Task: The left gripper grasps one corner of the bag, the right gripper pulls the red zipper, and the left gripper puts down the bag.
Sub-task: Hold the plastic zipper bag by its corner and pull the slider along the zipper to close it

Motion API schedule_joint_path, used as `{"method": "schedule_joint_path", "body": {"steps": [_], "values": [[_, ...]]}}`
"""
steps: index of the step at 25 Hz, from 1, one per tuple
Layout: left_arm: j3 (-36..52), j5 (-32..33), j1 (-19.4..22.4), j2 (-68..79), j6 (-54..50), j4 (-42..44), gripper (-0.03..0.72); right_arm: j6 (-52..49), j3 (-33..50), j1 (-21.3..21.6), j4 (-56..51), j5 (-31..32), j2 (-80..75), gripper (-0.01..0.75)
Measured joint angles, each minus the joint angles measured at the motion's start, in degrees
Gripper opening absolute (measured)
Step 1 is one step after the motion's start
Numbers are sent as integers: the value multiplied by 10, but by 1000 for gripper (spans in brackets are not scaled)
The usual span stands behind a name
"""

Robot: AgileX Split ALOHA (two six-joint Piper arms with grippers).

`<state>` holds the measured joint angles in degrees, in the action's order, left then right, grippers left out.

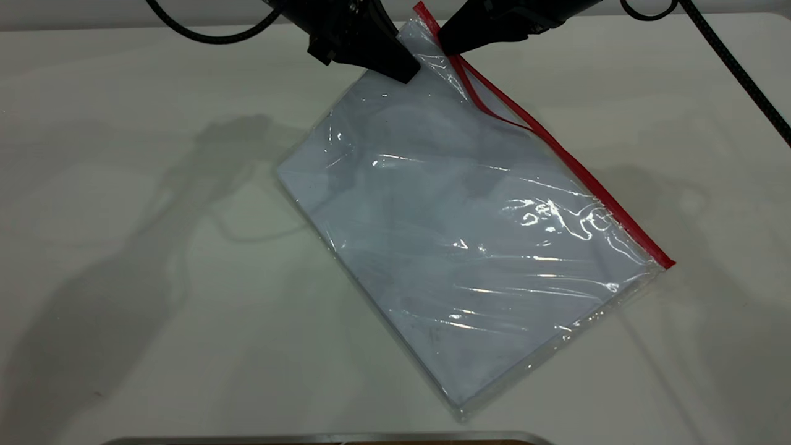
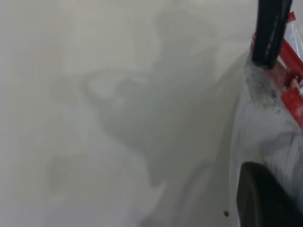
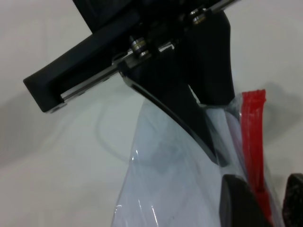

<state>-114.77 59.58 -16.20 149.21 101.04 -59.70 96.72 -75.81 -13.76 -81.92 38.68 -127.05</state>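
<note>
Bag [image 1: 457, 247]: clear plastic pouch holding a flat stack of white sheets [image 1: 395, 204] that fills most of it. Lies slantwise on the white table [image 1: 123, 278], far end lifted toward the two arms, near end resting on the tabletop. Plastic wrinkled and glossy, with bright glare near the red edge.

Left gripper [image 1: 405, 71]: comes in from the top of the exterior view, tip angled down onto the bag's raised end just beside the red strip. In the right wrist view its two black fingers [image 3: 199, 123] are pressed together on the clear plastic at the corner [image 3: 236, 101], with the film caught between them. Left wrist view shows the same plastic bunched against one finger [image 2: 270, 33].

Right gripper [image 1: 446, 44]: enters from the upper right, tip touching the red zipper [image 1: 556, 148] close to its upper end. In its own wrist view the red strip runs between its two fingers [image 3: 239, 203], which stand slightly apart on either side of it; whether they are pinching the strip cannot be told.

Red zipper: runs along the bag's right long edge, from the raised corner down to the near right corner. Its upper stretch is split into two separated strands, the lower stretch joined. A small red tab [image 2: 292, 78] shows in the left wrist view.
</note>
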Motion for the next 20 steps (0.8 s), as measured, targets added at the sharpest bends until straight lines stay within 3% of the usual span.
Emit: {"method": "schedule_joint_path", "body": {"steps": [16, 20], "values": [[0, 0, 0, 0, -20, -29, 53, 0, 0, 0, 0, -18, 0, 237], [0, 0, 0, 0, -28, -29, 53, 0, 0, 0, 0, -19, 0, 145]]}}
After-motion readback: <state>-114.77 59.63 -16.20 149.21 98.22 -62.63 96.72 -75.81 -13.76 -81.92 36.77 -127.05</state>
